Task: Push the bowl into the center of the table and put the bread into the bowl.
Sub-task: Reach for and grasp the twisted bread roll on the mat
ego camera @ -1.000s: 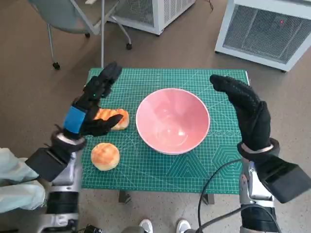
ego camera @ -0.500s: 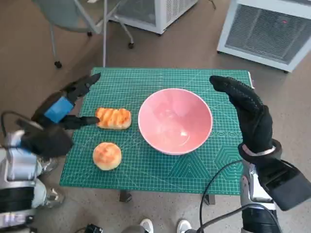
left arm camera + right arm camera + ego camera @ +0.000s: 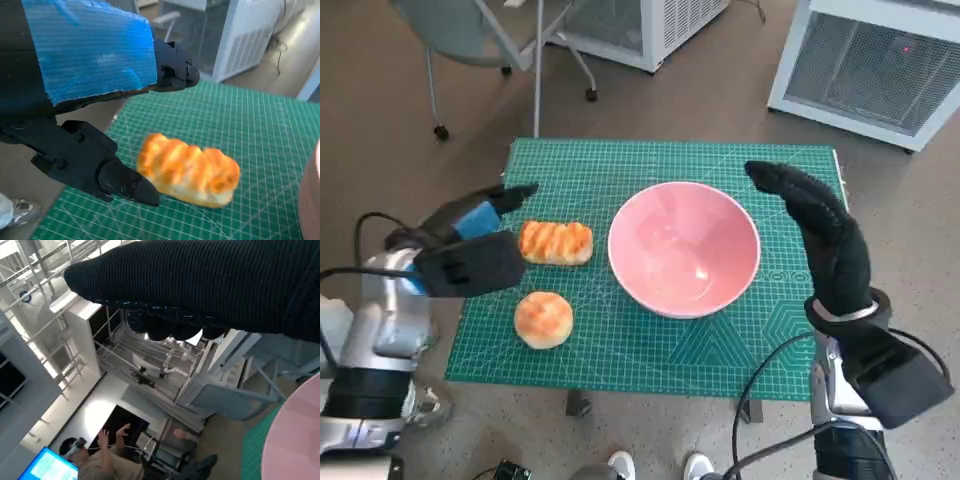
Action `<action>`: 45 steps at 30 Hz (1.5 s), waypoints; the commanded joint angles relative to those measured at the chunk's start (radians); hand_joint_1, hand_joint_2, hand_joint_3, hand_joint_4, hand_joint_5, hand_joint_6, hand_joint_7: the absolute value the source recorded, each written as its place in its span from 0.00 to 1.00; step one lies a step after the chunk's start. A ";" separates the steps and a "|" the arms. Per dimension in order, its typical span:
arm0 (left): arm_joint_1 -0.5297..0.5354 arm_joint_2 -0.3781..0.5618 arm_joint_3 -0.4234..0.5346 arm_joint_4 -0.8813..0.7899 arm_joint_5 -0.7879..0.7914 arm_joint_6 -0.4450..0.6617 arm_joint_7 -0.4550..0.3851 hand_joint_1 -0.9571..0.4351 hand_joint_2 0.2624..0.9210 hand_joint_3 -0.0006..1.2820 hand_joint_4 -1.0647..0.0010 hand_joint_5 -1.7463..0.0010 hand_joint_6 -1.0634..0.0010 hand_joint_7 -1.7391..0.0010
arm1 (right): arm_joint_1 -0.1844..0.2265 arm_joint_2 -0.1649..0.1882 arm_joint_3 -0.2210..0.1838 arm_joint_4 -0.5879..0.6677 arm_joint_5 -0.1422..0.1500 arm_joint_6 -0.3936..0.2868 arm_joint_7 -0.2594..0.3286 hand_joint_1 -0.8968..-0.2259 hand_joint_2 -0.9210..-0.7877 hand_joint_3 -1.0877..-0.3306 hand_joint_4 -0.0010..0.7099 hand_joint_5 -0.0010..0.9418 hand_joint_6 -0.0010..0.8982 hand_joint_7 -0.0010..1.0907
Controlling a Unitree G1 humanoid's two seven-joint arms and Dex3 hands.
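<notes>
A: So, what changed?
B: The left hand (image 3: 470, 255) dropped beside the long bread (image 3: 556, 243), fingers apart, empty.
A: Bowl (image 3: 684, 247)?
B: Mid-table; right hand (image 3: 817, 235) stays raised beside it, holding nothing. Grasp looks next.

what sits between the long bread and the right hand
The pink bowl sits there in the head view, with the long bread to one side of it and the right hand at its other rim.
</notes>
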 commanded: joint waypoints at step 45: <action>-0.310 -0.222 -0.363 0.761 0.171 -0.174 0.353 0.78 0.95 0.05 0.44 0.51 0.37 0.76 | 0.051 -0.002 0.013 -0.038 0.032 0.031 -0.001 0.32 0.00 0.39 0.18 0.00 0.00 0.41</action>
